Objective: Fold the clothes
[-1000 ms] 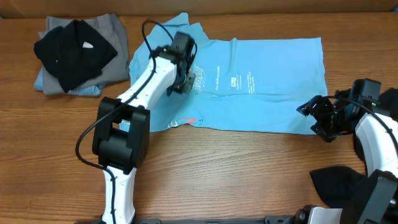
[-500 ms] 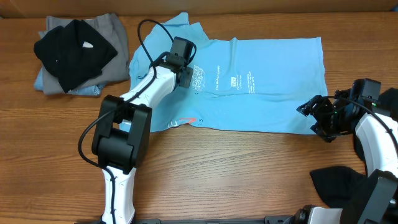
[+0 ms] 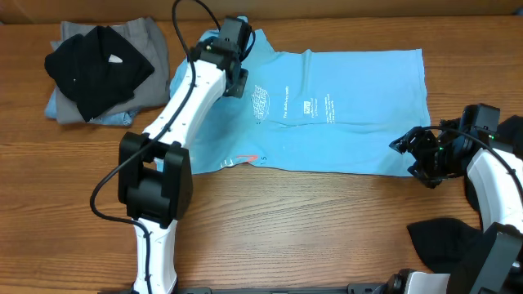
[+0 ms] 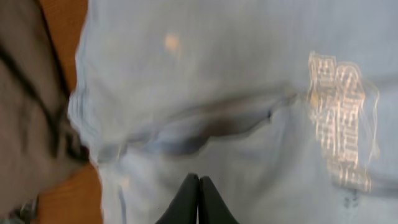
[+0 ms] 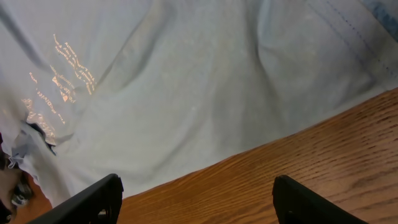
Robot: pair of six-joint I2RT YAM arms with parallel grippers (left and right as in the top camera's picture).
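- The shirt (image 3: 351,122) lies spread flat across the upper middle of the table (image 3: 310,220), print (image 3: 261,100) up. I judge it is not yet folded.
- My left hand (image 3: 236,80) hangs over the shirt's upper left end. Its fingers (image 4: 199,198) are clenched tip to tip, with nothing between them.
- My right hand (image 3: 417,157) waits at the shirt's lower right corner, released and wide, holding nothing. In its own view the hem runs just above the fingers (image 5: 93,199).
- To do this well, I think the left must open before it goes down, then pinch the edge itself, not a loose bulge.
- A crease (image 4: 205,127) crosses the cloth just ahead of my left fingers. I would flatten it first, or the fold will trap it.
- The right should take the hem corner low, close to the wood, so both ends lift evenly.
- A pile (image 3: 98,73) of black, grey and pale blue garments sits at the upper left, just beside the shirt's end. It could snag a wide left-hand sweep.
- A black cloth (image 3: 441,237) lies at the lower right near my right arm, apart from the shirt.
- Nothing lies on the shirt.
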